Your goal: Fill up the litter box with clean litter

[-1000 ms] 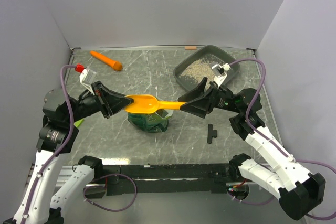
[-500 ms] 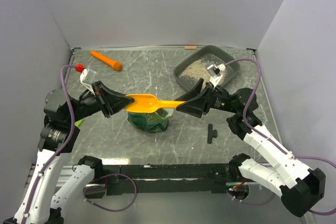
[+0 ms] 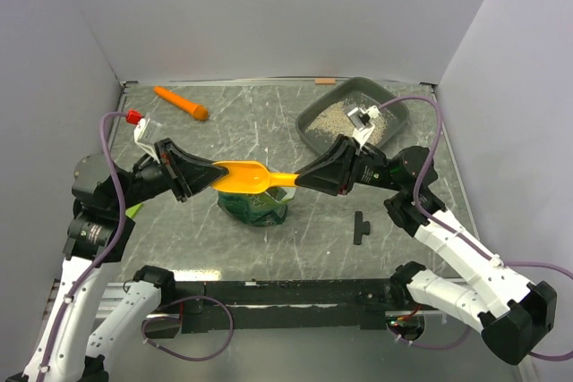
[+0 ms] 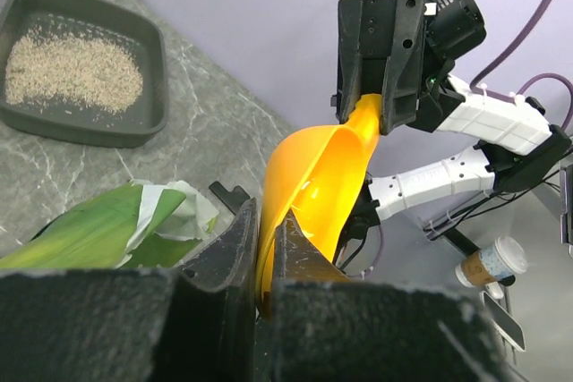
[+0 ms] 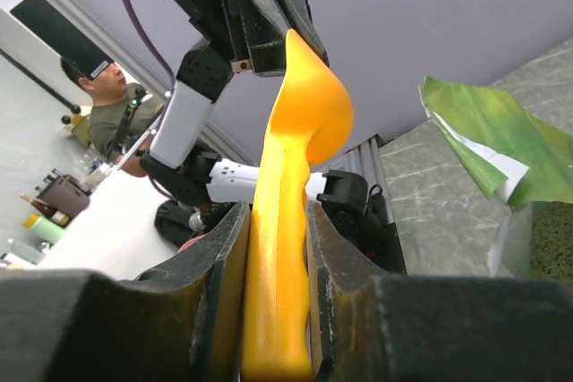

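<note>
Over the middle of the worktop (image 3: 269, 123) the orange scoop (image 3: 255, 176) hangs roughly level between the two arms, right above the green bag (image 3: 255, 210). Left claw (image 3: 211, 174) is clenched on the rim of the scoop's bowl. Right claw (image 3: 303, 179) is clamped on the handle end; in the right wrist view the handle sits snug between both fingers (image 5: 215, 292), no gap I can see. So both are gripping the same scoop at once, which looks like a handover to me. The bowl looks empty.

Litter box (image 3: 309, 124) sits at the far right of the worktop, well apart from the bag. It has a thin patch of clean litter (image 3: 338, 114) on its floor with bare grey around it, so I'd call the filling only partly done.

Handling-wise, litter is loose dry grit. You can't pinch it, so it only travels in the scoop or by tipping the bag, and it'll spill if the bowl tilts. Scoop looks like light, stiff, smooth plastic, so it could twist in a narrow grip. Hold it by the handle, bowl mouth up. Bag looks soft and crinkly, and I can't tell how much is left inside.
</note>
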